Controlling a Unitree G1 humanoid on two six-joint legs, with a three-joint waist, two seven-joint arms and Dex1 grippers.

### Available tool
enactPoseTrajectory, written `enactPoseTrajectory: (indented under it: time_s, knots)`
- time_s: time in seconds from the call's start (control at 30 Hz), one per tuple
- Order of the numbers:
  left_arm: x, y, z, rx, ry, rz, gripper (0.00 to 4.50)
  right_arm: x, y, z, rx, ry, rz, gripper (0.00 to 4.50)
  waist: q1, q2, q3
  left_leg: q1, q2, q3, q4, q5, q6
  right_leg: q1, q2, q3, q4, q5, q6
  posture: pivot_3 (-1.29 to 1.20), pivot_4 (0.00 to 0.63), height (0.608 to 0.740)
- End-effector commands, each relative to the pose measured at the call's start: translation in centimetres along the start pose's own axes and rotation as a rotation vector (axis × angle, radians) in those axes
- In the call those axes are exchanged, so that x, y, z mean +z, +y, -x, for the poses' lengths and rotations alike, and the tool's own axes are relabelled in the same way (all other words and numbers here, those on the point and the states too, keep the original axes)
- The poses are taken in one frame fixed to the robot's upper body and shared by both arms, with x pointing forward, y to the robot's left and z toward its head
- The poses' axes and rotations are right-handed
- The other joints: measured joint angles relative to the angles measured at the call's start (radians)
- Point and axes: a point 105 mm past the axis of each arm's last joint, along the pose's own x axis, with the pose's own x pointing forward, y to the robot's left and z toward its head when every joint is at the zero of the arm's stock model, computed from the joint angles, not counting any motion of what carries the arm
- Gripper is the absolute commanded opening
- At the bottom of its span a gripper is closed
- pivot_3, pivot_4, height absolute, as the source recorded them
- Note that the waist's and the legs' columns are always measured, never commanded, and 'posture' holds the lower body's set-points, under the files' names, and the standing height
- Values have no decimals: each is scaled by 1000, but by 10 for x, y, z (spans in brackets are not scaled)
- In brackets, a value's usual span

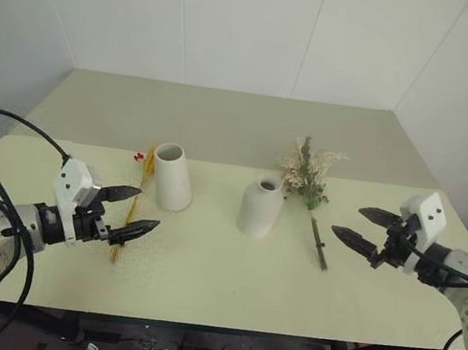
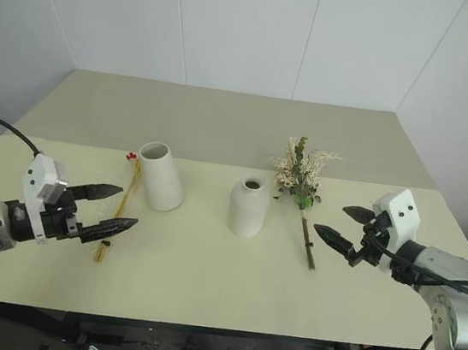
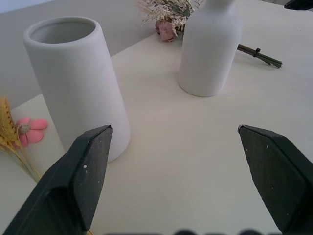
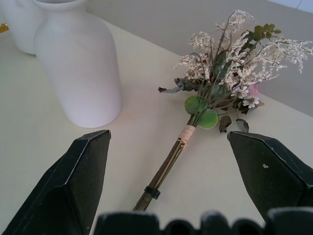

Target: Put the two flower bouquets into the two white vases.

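Nothing is placed yet: the 2 bouquets (image 1: 307,178) are laid beside 2 empty vases (image 1: 260,206); both end effectors (image 1: 127,210) are held wide, empty.

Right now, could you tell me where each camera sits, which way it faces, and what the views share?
Left eye and right eye views: on the head, looking forward and down over the table; both arms show, left gripper and right gripper open.
Left wrist view: along its own fingers toward the wide-mouthed vase, with the wheat bouquet beside it.
Right wrist view: along its own fingers toward the bushy bouquet.
Shared: the bottle-shaped vase appears in all views.
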Motion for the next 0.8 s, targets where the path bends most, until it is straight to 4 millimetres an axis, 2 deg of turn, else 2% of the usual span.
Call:
enactPoseTrajectory:
  time_s: [0.03,0.1,0.17,0.27,0.33,0.4,0.5,0.63,0.8]
  knots:
    - [8,-4,7,0,-26,-13,4465,6,6,0,-12,-26,23,4500,1,-1,0,0,0,0,0,0,0,0,0,0,0,1,-1,0,150,740]
    - [5,-12,11,-31,-6,-16,4465,8,13,-3,19,-28,31,4500,1,0,1,-1,0,0,0,0,0,0,-1,0,-1,1,-1,0,150,740]
    - [4,-3,26,-24,16,-18,4465,17,25,-15,48,-41,46,4500,-2,0,2,-1,0,0,0,0,0,0,-1,0,0,1,-1,0,150,740]
    - [-1,13,46,65,32,5,4465,18,23,-29,38,-29,94,4500,-12,0,5,0,2,0,0,0,0,-2,1,0,1,1,-1,0,150,740]
    - [-5,17,50,101,50,7,4465,20,20,-32,16,-28,97,4500,-13,0,6,1,1,0,0,1,1,-1,1,0,2,-1,2,0,150,740]
    - [0,15,49,79,39,6,4465,26,21,-32,17,-41,68,4500,-8,0,6,1,1,0,0,1,2,-1,1,-1,2,-1,2,0,150,740]
    - [3,12,43,59,27,-8,4465,24,21,-34,19,-48,59,4500,0,0,7,0,1,0,0,1,2,-1,0,-1,1,1,-1,0,150,740]
    - [3,10,31,52,0,-8,4465,20,7,-41,-89,-34,45,4500,2,0,7,-1,1,0,0,1,2,-1,0,-1,0,3,-3,0,150,740]
    - [11,9,24,46,-18,-12,4465,10,-1,-49,-127,59,43,4500,-1,0,7,-1,1,0,0,1,2,-2,0,-1,1,3,-4,0,150,740]
